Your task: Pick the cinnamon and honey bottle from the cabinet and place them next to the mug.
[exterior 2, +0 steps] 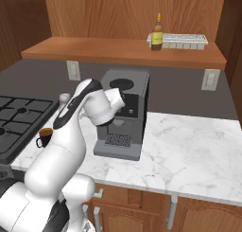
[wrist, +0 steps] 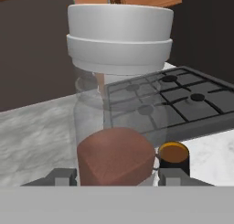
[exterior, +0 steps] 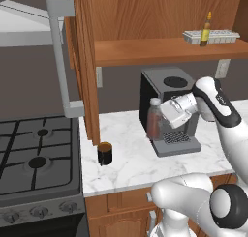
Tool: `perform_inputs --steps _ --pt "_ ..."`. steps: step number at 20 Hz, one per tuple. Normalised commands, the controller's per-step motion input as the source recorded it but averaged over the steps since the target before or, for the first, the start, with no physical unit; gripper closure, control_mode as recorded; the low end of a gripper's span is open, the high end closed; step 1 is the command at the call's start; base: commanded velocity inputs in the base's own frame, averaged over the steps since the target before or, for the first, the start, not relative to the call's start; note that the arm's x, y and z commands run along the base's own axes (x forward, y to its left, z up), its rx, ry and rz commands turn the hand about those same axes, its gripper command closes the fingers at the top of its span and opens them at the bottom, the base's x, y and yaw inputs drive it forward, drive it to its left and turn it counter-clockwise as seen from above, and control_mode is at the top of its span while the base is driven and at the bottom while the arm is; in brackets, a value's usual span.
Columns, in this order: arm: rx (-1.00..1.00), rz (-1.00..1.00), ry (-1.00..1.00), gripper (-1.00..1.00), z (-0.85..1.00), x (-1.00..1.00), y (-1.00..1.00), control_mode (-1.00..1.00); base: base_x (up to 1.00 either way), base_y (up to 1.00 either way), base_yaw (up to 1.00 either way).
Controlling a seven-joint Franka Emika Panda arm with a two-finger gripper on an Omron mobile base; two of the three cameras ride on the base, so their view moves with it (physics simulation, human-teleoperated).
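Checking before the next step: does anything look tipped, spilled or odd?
Nothing spilled. The cinnamon jar is off the counter, gripped by the hand. The honey bottle stands upright on the cabinet shelf; the mug is upright.

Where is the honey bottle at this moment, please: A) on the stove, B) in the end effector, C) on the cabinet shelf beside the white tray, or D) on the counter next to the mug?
C: the honey bottle stands upright on the cabinet shelf, by the white tray.
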Motion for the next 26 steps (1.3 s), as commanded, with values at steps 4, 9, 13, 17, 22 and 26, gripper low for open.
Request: perform_inputs --steps 4,9,13,17,22,26 --pt "0.0 0.0 0.11 1.0 -0.19 0.0 0.13 -1.0 0.0 0.0 0.0" --pt "0.0 0.0 0.09 1.0 -0.18 0.0 0.15 -1.0 0.0 0.0 0.0" --pt "0.0 0.0 0.09 1.0 -0.14 0.0 0.17 -1.0 0.0 0.0 0.0" --pt "-0.02 0.0 0.08 1.0 -0.07 0.0 0.2 -1.0 0.0 0.0 0.0" --pt "-0.03 0.0 0.06 1.0 -0.05 0.0 0.17 -1.0 0.0 0.0 0.0" --pt "-0.04 0.0 0.02 1.0 -0.1 0.0 0.1 -1.0 0.0 0.0 0.0"
